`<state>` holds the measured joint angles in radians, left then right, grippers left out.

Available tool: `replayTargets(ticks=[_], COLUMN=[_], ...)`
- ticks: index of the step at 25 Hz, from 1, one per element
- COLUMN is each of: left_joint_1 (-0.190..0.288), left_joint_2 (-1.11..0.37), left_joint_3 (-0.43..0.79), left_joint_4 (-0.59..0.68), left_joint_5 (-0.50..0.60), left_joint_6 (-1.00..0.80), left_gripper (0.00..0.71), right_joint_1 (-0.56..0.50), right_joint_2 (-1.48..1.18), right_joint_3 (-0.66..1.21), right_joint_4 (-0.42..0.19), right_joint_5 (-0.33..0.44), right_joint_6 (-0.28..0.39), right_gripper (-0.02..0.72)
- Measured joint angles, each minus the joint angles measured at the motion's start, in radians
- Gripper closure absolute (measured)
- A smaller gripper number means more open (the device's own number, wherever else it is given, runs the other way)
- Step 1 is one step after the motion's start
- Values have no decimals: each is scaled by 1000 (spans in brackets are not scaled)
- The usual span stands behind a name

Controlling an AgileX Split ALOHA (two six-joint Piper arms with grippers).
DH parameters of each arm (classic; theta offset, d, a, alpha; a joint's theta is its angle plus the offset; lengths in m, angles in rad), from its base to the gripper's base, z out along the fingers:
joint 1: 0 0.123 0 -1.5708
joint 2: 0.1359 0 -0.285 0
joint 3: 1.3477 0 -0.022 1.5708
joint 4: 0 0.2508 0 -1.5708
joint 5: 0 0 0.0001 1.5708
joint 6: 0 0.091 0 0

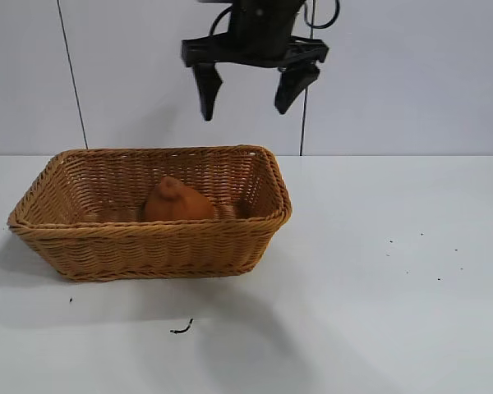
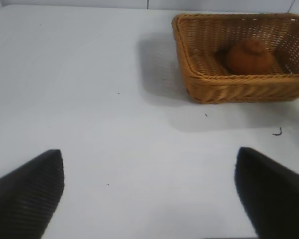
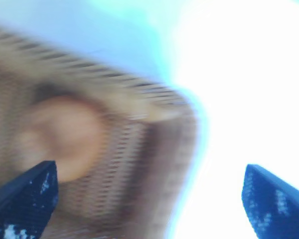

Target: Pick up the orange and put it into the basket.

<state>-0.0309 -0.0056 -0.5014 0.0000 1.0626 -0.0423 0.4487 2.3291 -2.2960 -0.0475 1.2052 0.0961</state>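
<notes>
Orange, dull and matte, a rounded pear-like fruit with a knobby bump on top [image 1: 176, 201], sits down inside the large rectangular light-brown wicker basket [image 1: 148, 246], resting on the woven floor near the middle, closer to the far wall than the near one. That basket stands on the white table [image 1: 394, 312], over on the left half as the outside camera sees it, its braided rim and flared sides fully in view. High above the basket's right end hangs a black gripper [image 1: 251, 90], well clear of the rim, its two dark fingers [image 1: 207, 92] pointing down and spread wide with nothing between them. Going by its wrist camera, which looks almost straight down onto the blurred basket and fruit, this is the right gripper [image 3: 149, 199], jaws parted and empty. The left gripper [image 2: 149, 194] is also spread open and carries nothing; its wrist camera looks out across bare tabletop, with the basket well apart from it and the fruit visible inside. The left arm itself cannot be made out in the outside view. A small dark curled scrap [image 1: 181, 328] lies on the table in front of the basket, and a few tiny dark specks [image 1: 419, 254] dot the surface off to the right
</notes>
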Motion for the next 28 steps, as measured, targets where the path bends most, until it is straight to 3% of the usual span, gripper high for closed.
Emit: replayTargets(ticks=[7, 13, 20, 28], left_joint_1=[0, 0, 0, 0], left_joint_2=[0, 0, 0, 0], left_joint_3=[0, 0, 0, 0], left_joint_4=[0, 0, 0, 0], left_joint_5=[1, 1, 1, 1], left_joint_6=[0, 0, 0, 0], left_gripper=[44, 44, 44, 44], right_joint_1=[-248, -388, -433, -436], right_joint_2=[0, 0, -13, -188], right_joint_3=[2, 3, 45, 356], right_joint_4=[-8, -8, -4, 13], right_joint_5=[12, 12, 11, 9], right_joint_6=[2, 2, -1, -24], right_gripper=[10, 10, 10, 10])
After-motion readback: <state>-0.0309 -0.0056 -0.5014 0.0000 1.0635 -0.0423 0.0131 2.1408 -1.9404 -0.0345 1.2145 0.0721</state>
